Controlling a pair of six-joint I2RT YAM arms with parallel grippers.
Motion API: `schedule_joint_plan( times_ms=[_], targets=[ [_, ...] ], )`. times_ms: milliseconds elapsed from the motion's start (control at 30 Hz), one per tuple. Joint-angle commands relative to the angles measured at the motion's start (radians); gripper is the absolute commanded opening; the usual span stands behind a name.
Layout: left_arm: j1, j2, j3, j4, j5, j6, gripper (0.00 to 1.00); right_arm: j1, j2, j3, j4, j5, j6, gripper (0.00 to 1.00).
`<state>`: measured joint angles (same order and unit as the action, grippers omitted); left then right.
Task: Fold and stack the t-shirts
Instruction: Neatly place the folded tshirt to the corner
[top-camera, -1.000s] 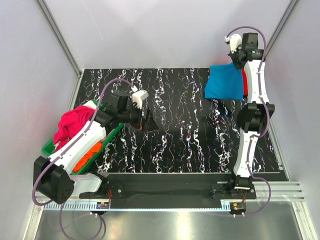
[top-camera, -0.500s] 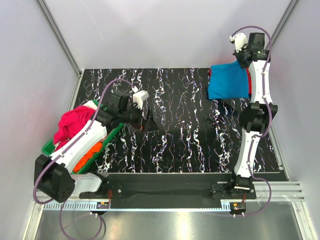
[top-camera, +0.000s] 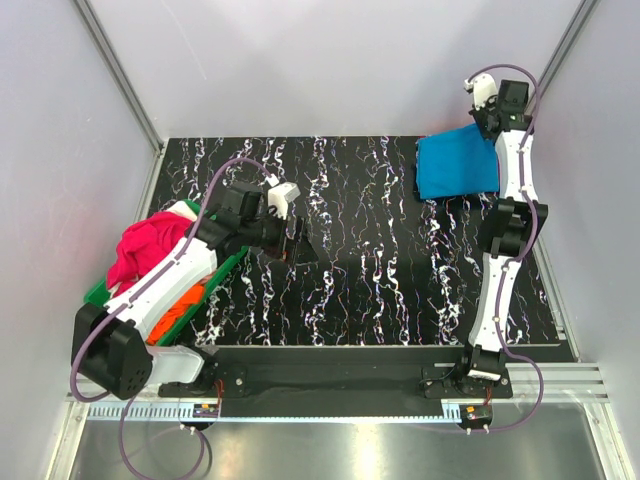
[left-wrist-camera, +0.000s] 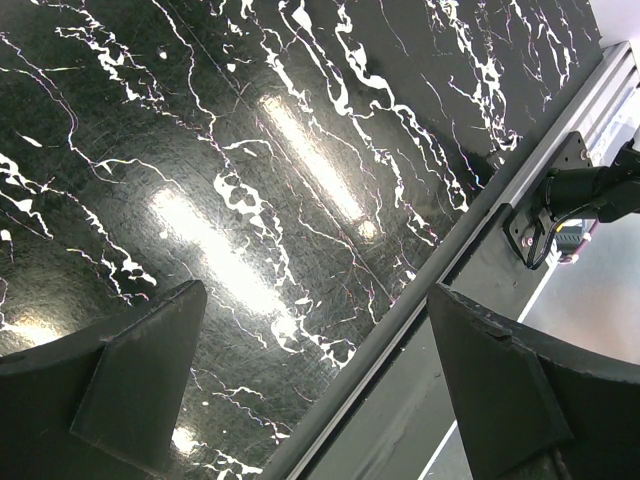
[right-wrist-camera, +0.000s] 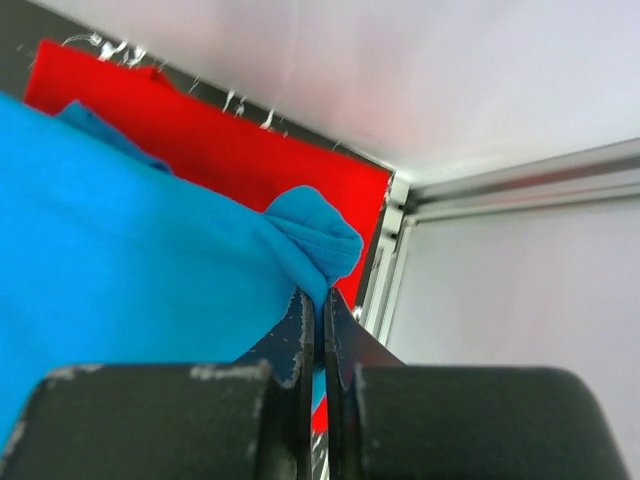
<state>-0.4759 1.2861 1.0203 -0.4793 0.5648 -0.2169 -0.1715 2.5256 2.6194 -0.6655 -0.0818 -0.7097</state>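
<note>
Upper right: gripping blue shirt's (top-camera: 455, 168) bunched edge with closed right hand (right-wrist-camera: 322, 300), atop red shirt (right-wrist-camera: 230, 150). Left of centre: holding left hand (left-wrist-camera: 315, 298) wide open above tabletop (top-camera: 390, 260).

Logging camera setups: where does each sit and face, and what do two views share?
Top external: fixed above, behind the bases, looking down on the black marbled table, showing left arm and right arm.
Left wrist: rides the left arm, looking down at table and near rail; open left claw frames it.
Right wrist: on the right arm, facing the far corner; shut right claw pinches the bright blue cloth t-shirt over the red cloth t-shirt.
Shared: blue t-shirt, in top and right wrist.
</note>
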Motion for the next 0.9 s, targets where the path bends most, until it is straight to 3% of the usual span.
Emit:
schedule_joint_plan(
  times_ms=[0,333,600,667,700,767,867],
  targets=[
    [0.003,0.008,0.014,0.018,-0.003,0.017,0.99,-0.019,0.007,0.080,0.165,-0.035,0.009,0.00],
    [0.005,0.028,0.018,0.015,-0.003,0.019,0.99,-0.039,0.053,0.077,0.267,-0.062,0.042,0.00],
    [0.005,0.036,0.015,0.010,-0.022,0.022,0.99,-0.045,0.173,0.091,0.483,-0.029,0.053,0.03],
    [0.005,0.041,0.014,0.010,-0.029,0.022,0.99,-0.051,0.209,0.091,0.570,-0.007,0.061,0.16],
    [0.003,0.044,0.017,0.011,-0.029,0.024,0.99,-0.051,0.216,0.084,0.586,0.026,0.053,0.39],
    [0.005,0.050,0.017,0.008,-0.025,0.022,0.99,-0.054,0.202,0.073,0.603,0.050,0.090,0.47],
    [0.003,0.035,0.017,0.008,-0.020,0.019,0.99,-0.054,0.133,0.022,0.601,0.048,0.145,0.76]
  ],
)
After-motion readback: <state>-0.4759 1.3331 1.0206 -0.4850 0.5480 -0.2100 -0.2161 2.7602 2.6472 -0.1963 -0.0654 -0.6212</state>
